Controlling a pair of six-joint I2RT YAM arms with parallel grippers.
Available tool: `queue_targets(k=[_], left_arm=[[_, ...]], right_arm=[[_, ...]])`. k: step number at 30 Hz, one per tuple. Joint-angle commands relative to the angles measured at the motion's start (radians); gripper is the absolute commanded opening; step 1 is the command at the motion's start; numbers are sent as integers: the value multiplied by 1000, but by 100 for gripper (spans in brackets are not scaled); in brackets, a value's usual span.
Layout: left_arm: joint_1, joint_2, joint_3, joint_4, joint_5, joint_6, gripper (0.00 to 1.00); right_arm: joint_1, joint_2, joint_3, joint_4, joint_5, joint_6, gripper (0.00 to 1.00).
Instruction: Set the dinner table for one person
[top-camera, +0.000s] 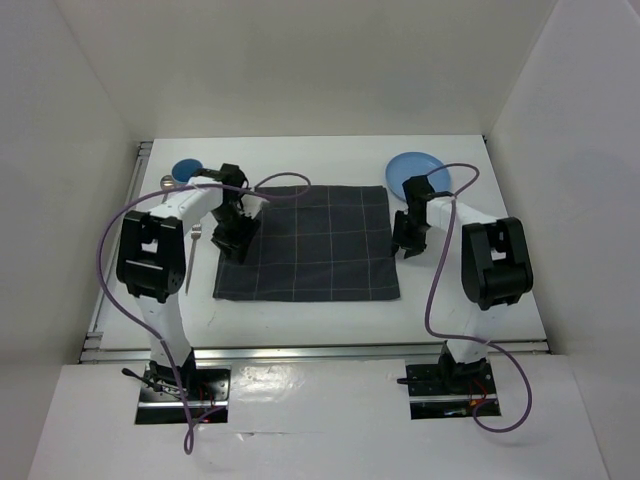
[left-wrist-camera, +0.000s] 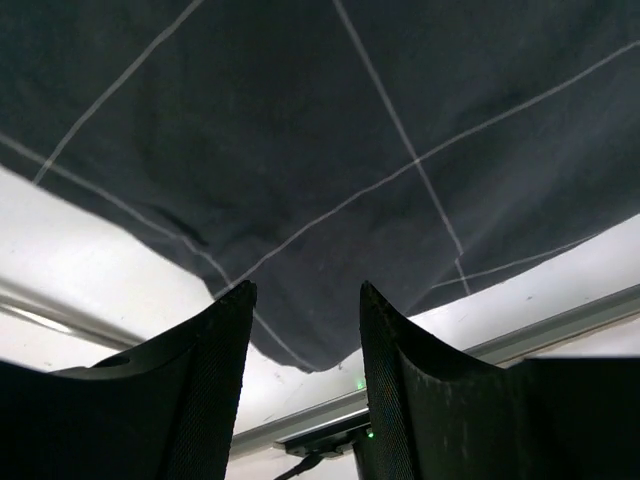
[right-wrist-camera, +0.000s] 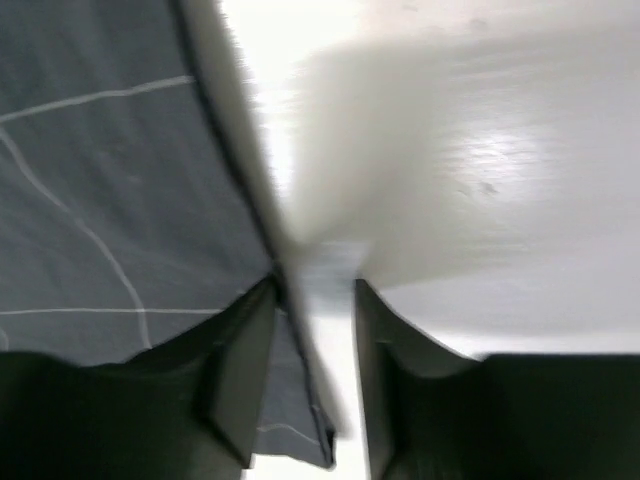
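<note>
My left jaws stand apart with nothing between them, hanging over the left edge of the mat (top-camera: 305, 245). In the left wrist view a slightly rumpled corner of the mat lies just ahead of the gap, with bare counter (top-camera: 330, 160) showing on either side of it. My right jaws are also apart and straddle the mat's right edge: cloth runs under one finger and white counter shows under the other. That view is blurred, so I cannot tell whether they touch the cloth. The counter spreads beneath both jaws, with the mat lying flat between them. Beyond the right jaws sits a blue plate (top-camera: 418, 172). Beyond and outboard of the left jaws sits a blue cup (top-camera: 185, 170), with thin cutlery (top-camera: 196, 234) just outboard of them.
</note>
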Motion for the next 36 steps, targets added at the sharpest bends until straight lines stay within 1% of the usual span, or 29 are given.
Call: queue_targets(k=[1, 2, 4, 5, 6, 7, 8, 9, 10, 12, 14, 15, 17, 19, 22, 24, 28, 31, 36], left_arm=[[-9, 22, 58, 18, 49, -42, 54], [-9, 31, 59, 35, 49, -42, 54], [-9, 57, 36, 67, 11, -56, 53], [-9, 69, 23, 96, -29, -56, 53], [-9, 92, 11, 109, -116, -71, 53], [-9, 92, -1, 119, -153, -71, 53], [-9, 92, -38, 133, -198, -71, 53], [-9, 92, -58, 162, -207, -62, 53], [-9, 80, -72, 173, -207, -62, 53], [-9, 80, -81, 173, -189, -62, 53], [-9, 80, -81, 164, -175, -62, 53], [-9, 89, -81, 152, -151, -62, 53], [-9, 89, -90, 152, -138, -62, 53], [-9, 79, -105, 152, -129, -62, 53], [-18, 60, -145, 142, -129, -37, 53], [-28, 50, -164, 142, -118, -28, 53], [-37, 40, -176, 142, -99, -28, 53], [-37, 40, -176, 142, -98, -28, 53], [-37, 40, -167, 107, -43, -28, 53]], right_arm=[[-9, -44, 98, -73, 89, -44, 47], [1, -53, 121, -82, 115, -44, 49], [52, -53, 186, -104, 177, -44, 49], [72, -53, 201, -104, 195, -44, 49], [89, -53, 201, -95, 195, -33, 49], [110, -53, 201, -76, 186, -21, 47], [110, -53, 188, -50, 129, -21, 45], [110, -53, 171, 15, 89, 7, 43], [119, -53, 149, 51, 46, 16, 37], [120, -15, 87, 123, -21, 53, 29], [120, 20, 47, 135, -73, 73, 18], [120, 51, 36, 145, -87, 82, 12], [120, 62, -7, 145, -97, 122, 0], [120, 62, -42, 145, -83, 154, 0], [97, 2, -125, 155, -52, 183, 0], [87, -33, -199, 166, -40, 183, 0], [78, -76, -271, 157, 1, 193, 0], [46, -90, -280, 186, -8, 193, 0], [15, -10, -220, 186, 3, 170, 0]])
